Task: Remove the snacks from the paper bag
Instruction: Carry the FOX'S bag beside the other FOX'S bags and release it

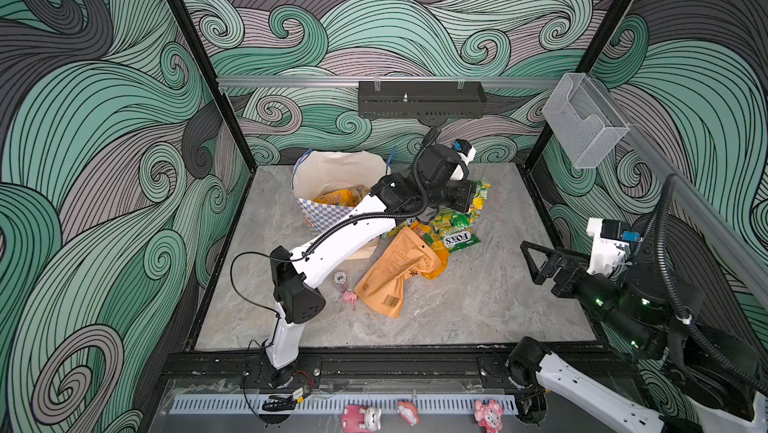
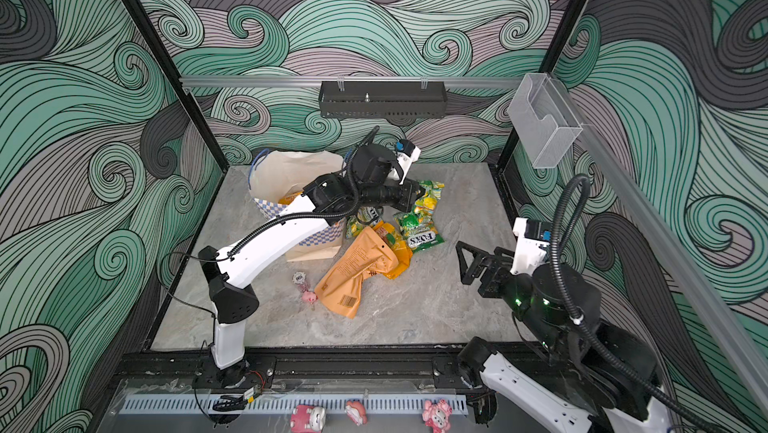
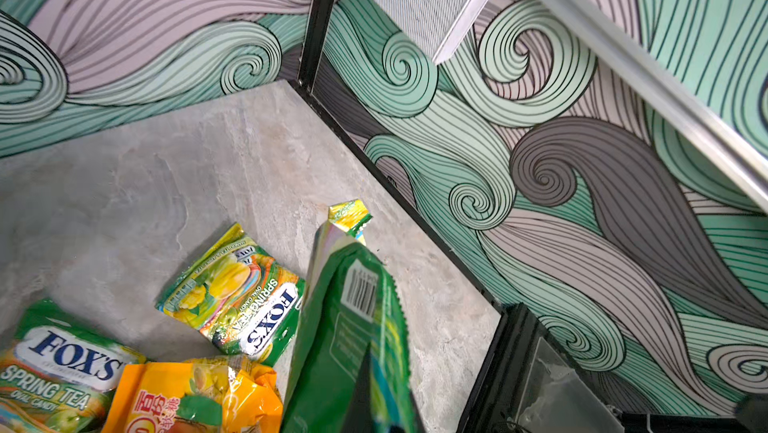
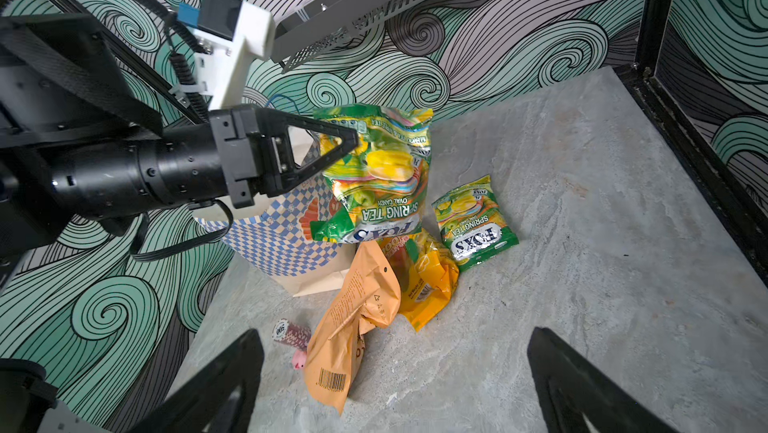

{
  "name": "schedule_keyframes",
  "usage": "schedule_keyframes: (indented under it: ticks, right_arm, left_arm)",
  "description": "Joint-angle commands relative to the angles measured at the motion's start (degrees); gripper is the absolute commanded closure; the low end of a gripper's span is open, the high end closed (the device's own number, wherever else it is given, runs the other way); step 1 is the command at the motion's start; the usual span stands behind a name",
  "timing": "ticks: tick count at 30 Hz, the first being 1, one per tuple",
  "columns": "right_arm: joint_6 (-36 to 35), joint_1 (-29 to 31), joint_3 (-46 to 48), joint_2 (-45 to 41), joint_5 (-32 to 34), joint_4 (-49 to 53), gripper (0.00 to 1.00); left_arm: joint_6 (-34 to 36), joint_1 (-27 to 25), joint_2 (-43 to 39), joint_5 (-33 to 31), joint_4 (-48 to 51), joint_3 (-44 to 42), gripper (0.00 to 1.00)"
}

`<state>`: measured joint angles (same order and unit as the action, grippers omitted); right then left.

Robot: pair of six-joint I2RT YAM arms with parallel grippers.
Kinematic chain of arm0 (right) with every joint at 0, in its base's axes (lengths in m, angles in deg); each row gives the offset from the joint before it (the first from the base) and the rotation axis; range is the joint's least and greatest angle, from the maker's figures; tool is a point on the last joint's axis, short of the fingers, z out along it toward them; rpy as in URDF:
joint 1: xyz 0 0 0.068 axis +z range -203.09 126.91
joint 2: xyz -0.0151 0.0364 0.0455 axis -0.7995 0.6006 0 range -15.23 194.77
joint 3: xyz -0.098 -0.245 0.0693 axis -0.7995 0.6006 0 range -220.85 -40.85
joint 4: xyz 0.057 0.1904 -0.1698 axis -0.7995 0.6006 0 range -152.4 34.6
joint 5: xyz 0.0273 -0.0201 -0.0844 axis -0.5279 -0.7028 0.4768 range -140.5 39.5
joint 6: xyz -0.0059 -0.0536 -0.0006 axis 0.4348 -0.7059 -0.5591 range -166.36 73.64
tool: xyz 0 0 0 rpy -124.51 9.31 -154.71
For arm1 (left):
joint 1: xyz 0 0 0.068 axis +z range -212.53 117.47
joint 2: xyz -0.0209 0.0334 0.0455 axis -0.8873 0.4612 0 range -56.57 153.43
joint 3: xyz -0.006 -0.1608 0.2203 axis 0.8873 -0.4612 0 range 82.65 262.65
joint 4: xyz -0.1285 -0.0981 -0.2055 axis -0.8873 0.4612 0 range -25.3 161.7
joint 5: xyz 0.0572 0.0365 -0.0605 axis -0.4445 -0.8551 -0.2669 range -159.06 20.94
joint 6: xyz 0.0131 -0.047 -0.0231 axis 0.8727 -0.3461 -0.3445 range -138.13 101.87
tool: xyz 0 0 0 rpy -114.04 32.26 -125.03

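Snacks (image 2: 374,256) like these are light, crinkly and slick across the puffy face, so we judge a flat sealed edge the surest hold. Near the tabletop's right edge our right gripper (image 1: 531,262) waits spread and empty. Mid-tabletop lie a tan pouch (image 1: 390,281), an orange bag (image 1: 438,260) and a lying FOX'S bag (image 1: 457,239). Beyond, our left gripper (image 4: 351,142) pinches a hanging FOX'S bag (image 4: 378,177) by its top seam. By the far edge the paper bag (image 1: 328,169) holds an orange pack (image 1: 336,198).

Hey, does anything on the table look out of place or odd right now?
Yes: a chip stack marked 500 stands upright beside a small pink pig, next to the tan pouch near the paper bag. Neither is a snack. Nothing looks spilled or torn.
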<state>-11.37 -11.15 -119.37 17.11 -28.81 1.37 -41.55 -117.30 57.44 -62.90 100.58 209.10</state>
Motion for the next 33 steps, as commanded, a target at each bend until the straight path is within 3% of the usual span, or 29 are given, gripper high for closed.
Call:
schedule_keyframes:
  ticks: [1, 15, 33]
  right_arm:
    - [1.32, 0.34, 0.77, -0.62, 1.89, 2.86, 0.01]
    - [1.32, 0.35, 1.29, -1.54, 1.71, 4.58, 0.01]
    - [0.7, 0.34, 0.92, -0.59, 1.32, 4.66, 0.01]
  left_arm:
    - [2.06, -2.0, 1.39, 2.42, -4.46, -1.07, 1.0]
    - [-0.11, -2.19, 8.92, 9.66, -11.35, -10.09, 1.0]
    - [0.49, 1.21, 20.59, 6.24, -11.89, -7.5, 1.0]
